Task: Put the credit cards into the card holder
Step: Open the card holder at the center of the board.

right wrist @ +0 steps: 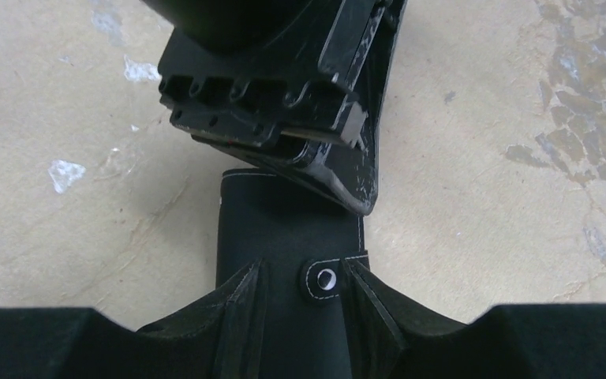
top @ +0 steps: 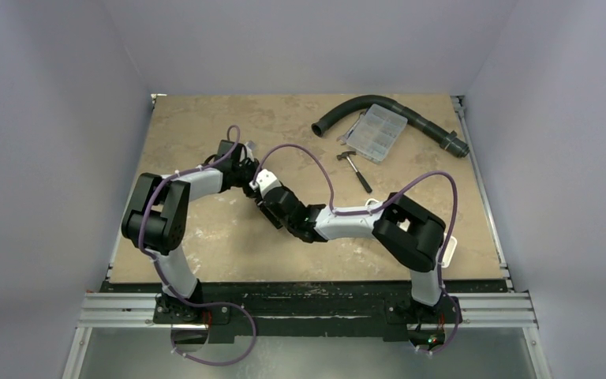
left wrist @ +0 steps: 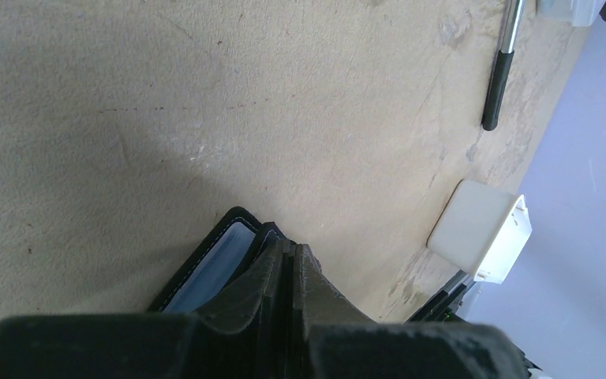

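Note:
The card holder [right wrist: 284, 229] is a small black folding case with a metal snap [right wrist: 325, 278]. It lies on the tan table between my two grippers, and in the top view they hide most of it. Its pale blue-grey inside [left wrist: 209, 272] shows in the left wrist view. My left gripper [left wrist: 292, 249] is shut on a thin black edge of the holder. My right gripper [right wrist: 302, 264] has its jaws apart, and its fingertips hover close to the holder's black outside on either side of the snap. I cannot make out any credit cards.
At the back right lie a hammer [top: 357, 170], a clear compartment box [top: 375, 133] and a curved black hose [top: 398, 114]. A white tray [top: 447, 251] sits at the table's right near edge, behind the right arm. The two arms meet at the table's middle.

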You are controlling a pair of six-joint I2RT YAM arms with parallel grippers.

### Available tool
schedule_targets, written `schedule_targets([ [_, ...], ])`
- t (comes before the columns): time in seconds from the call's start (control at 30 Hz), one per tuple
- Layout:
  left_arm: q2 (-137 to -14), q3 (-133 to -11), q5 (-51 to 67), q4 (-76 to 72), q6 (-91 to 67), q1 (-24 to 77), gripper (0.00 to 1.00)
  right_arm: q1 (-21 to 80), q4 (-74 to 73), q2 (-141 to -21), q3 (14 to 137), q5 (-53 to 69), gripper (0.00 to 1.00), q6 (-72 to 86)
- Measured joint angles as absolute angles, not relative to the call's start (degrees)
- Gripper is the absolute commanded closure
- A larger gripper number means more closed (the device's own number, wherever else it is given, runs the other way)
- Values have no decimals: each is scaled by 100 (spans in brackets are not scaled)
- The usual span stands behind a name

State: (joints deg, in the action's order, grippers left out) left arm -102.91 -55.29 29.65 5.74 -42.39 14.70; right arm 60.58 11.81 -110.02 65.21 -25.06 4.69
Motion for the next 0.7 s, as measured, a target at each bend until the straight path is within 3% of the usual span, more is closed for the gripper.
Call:
schedule_targets([
  [0.3,-10291,-5575,2912,652,-4230,1470,100,6112,1162,-11050,6442,-3028,70,674],
  [0.53,-10291,-5583,2869,655,-4224,1470,100,6134,1295,-11050,6333,-3223,100,908],
  [0.7,-10291,-5594,2847,676,-4215,1470,100,6132,1424,-11050,6263,-3240,100,1168],
])
